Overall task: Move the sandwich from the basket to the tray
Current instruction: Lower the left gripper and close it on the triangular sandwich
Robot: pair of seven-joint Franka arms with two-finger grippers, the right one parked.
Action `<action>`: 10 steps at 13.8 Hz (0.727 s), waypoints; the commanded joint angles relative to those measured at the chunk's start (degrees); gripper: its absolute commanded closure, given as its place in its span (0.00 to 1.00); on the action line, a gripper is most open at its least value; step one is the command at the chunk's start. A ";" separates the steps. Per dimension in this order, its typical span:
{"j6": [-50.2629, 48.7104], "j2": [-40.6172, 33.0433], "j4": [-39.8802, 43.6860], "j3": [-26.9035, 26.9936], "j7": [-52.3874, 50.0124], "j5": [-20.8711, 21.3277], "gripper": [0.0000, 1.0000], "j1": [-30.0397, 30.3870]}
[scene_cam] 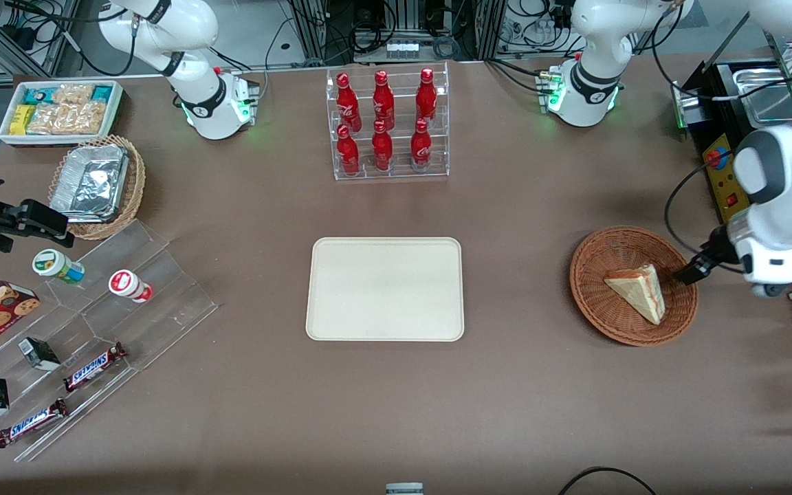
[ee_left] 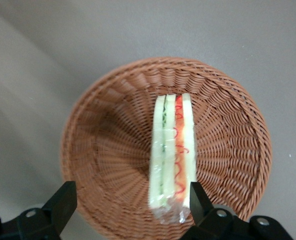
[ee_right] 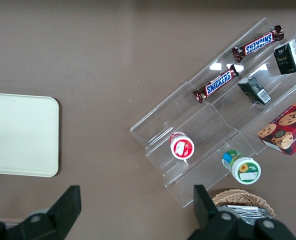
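The worktop (scene_cam: pixel 506 385) is a plain dull brown. On it the basket (scene_cam: pixel 599 313) is reddish-brown wicker, woven in close concentric rings, and the sandwich (scene_cam: pixel 638 291) in it is pale white bread with a cut edge striped in green and in red-orange (the red runs in a wavy line). The tray (scene_cam: pixel 385 289) is an unmarked cream. The gripper (ee_left: pixel 129 200), poised over the basket's rim beside the sandwich, has black fingers (ee_left: pixel 62 202) spread wide apart under a white and grey arm. The bottles (scene_cam: pixel 383 120) in the clear rack are bright red with white lettering.
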 commanded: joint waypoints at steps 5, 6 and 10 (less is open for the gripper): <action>8.48 6.60 -1.46 0.07 -7.81 0.08 0.00 -2.65; 10.15 7.40 -2.08 0.07 -7.82 0.08 0.00 -2.74; 15.88 9.51 -4.72 0.07 -7.73 0.26 0.10 -3.70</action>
